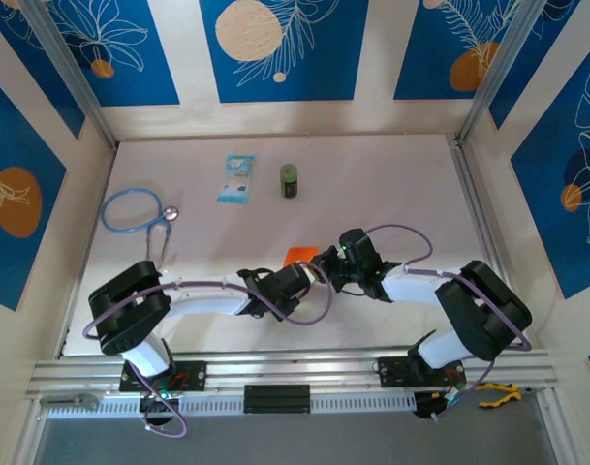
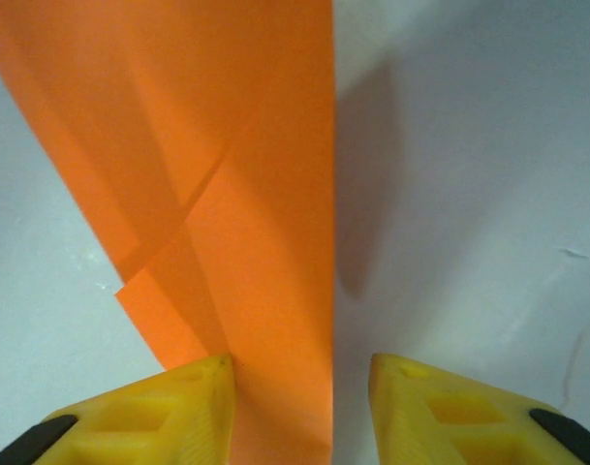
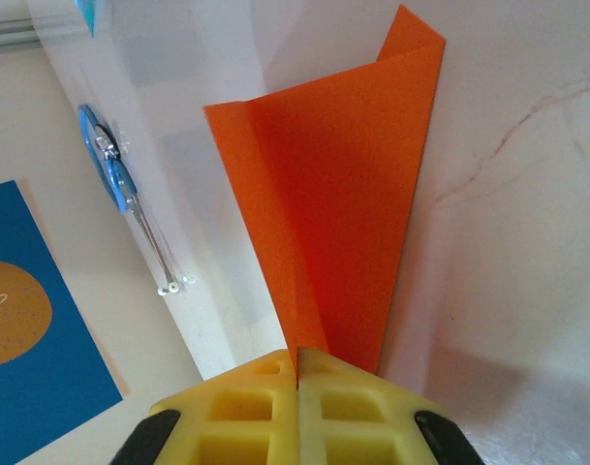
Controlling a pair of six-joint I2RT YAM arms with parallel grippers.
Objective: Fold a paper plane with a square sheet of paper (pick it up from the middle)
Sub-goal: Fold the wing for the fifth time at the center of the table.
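Yellow fingers pressed flat together right at the lens: that's the right end effector, clamped on the narrow tip of the orange paper, which fans out wide from the pinch, with a fold line up its left part and a second layer peeking out at the far corner. Over on the other wrist, the left end effector stands open, its left tip touching the same paper and its right tip clear of it over the bare table; a diagonal flap edge crosses the orange. From above, both arms meet mid-table over the paper, with a blue stethoscope, a light-blue packet and a small green can well apart toward the back. I'd call this mid-fold: creases and a taper, but no slim dart yet. Next, by my reading, the left needs to close on its edge or press a crease flat while the right steadies the tip, and thin paper will buckle or tear if the two pull against each other
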